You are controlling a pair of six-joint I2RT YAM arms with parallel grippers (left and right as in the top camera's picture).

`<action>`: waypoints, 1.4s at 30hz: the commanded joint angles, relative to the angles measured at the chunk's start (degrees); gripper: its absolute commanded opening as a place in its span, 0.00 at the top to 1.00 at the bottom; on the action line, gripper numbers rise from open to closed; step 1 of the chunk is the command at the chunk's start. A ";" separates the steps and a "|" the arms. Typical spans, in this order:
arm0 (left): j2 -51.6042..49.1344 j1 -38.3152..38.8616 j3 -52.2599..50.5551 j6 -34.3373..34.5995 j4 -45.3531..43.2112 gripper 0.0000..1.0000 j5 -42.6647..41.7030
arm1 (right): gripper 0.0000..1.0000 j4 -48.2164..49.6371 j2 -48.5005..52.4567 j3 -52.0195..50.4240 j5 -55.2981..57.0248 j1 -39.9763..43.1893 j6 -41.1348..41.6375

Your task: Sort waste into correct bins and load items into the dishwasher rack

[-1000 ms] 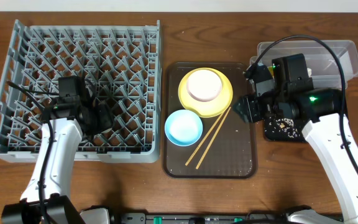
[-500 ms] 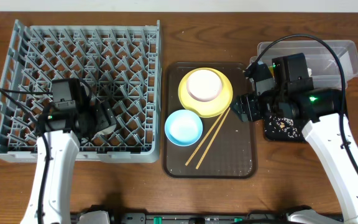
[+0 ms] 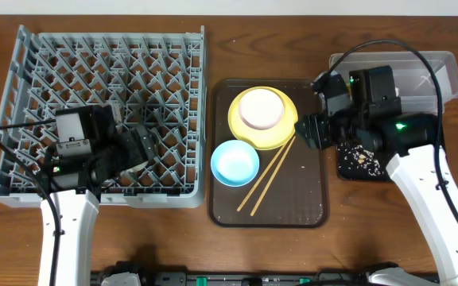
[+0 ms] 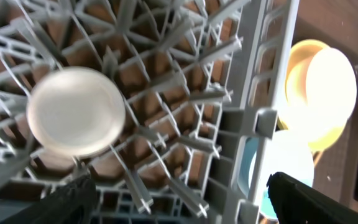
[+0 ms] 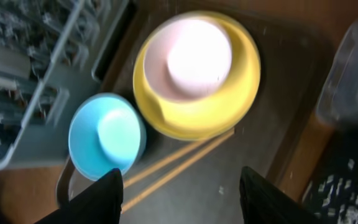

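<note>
The grey dishwasher rack (image 3: 54, 48) fills the left. A small white cup (image 4: 76, 112) sits between its pegs. My left gripper (image 3: 137, 149) is open and empty just above the rack's front right part, with the cup ahead of its jaws (image 4: 179, 208). My right gripper (image 3: 307, 131) is open and empty (image 5: 179, 199) above the right side of the brown tray. Below it are the yellow plate (image 5: 229, 106) holding the white-pink bowl (image 5: 194, 59), the light blue bowl (image 5: 104, 134) and the wooden chopsticks (image 5: 179, 165). The wrapper and crumpled paper are out of view.
The brown serving tray (image 3: 300, 199) lies in the middle. The clear tub (image 3: 428, 71) stands at the back right. The black tray (image 3: 364, 163) with whitish food scraps is in front of it, partly under my right arm.
My left arm has risen, and its gripper now hangs open over the rack. My right gripper has shifted slightly toward the back.
</note>
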State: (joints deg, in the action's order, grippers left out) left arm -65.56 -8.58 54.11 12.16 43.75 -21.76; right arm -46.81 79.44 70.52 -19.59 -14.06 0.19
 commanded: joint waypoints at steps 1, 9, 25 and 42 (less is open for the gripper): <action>0.31 0.31 1.31 -0.11 1.68 0.10 -1.81 | 0.43 4.57 1.16 0.63 -0.09 -0.63 0.59; 0.35 8.35 1.33 -0.98 1.16 0.12 -0.74 | 0.48 5.88 2.29 0.63 0.96 -0.87 3.21; -8.41 39.93 5.95 -0.26 -5.64 0.12 16.94 | 0.39 -12.11 -2.73 0.66 10.38 11.87 3.15; -29.66 50.82 7.82 1.62 -14.53 0.33 16.90 | 0.38 -14.78 -2.71 0.66 10.36 15.65 3.15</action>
State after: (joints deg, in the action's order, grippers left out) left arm -93.06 41.95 60.40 13.45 29.39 -5.72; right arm -61.54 77.38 70.52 -9.34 1.54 3.01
